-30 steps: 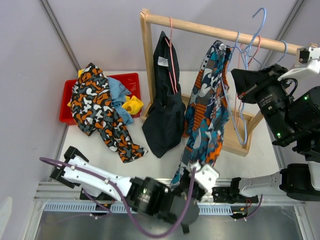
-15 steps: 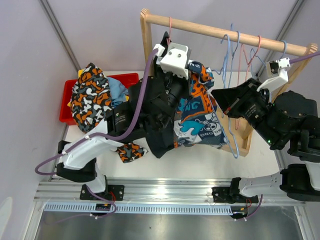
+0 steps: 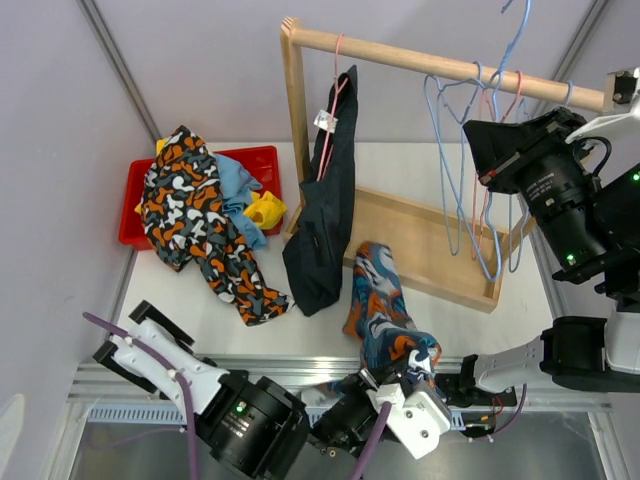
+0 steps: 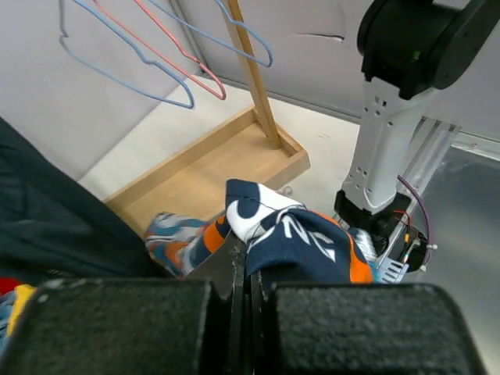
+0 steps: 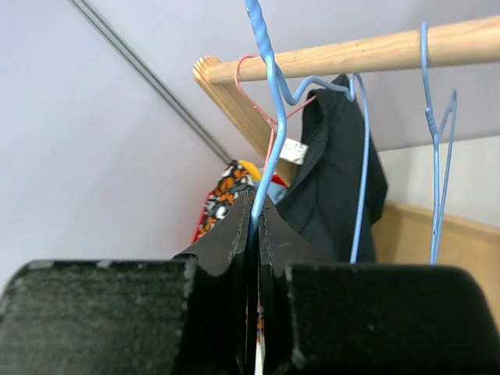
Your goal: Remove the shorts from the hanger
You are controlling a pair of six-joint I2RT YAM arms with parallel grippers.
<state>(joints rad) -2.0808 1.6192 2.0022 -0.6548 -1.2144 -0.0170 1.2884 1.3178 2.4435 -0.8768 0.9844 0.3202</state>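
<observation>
**Handling the Shorts: Grip Points and Working Room**

The left claw (image 4: 247, 254) is clamped flat on one end of the patterned shorts (image 3: 382, 305). That pair is off the rack and trails from the claw across the near part of the counter (image 3: 310, 335). The right claw (image 5: 254, 215) is pinched shut on the wire of a blue hanger (image 5: 266, 101), just below the rail (image 3: 400, 57).

The black shorts (image 3: 325, 220) hang from a pink hanger (image 3: 333, 95) on the rail and appear to be the one pair not yet removed.

**Material.** The fabric is light and limp. Expect it to sag, fold and drag, and possibly to snag on hanger wire. Grip a bunched hem or the waistband, not a single loose layer.

**Room.** The counter is pale and smooth. Bare hangers dangling over the rack base (image 3: 430, 245) crowd the right side. The red bin (image 3: 268, 160) at the left is piled with other shorts.
</observation>
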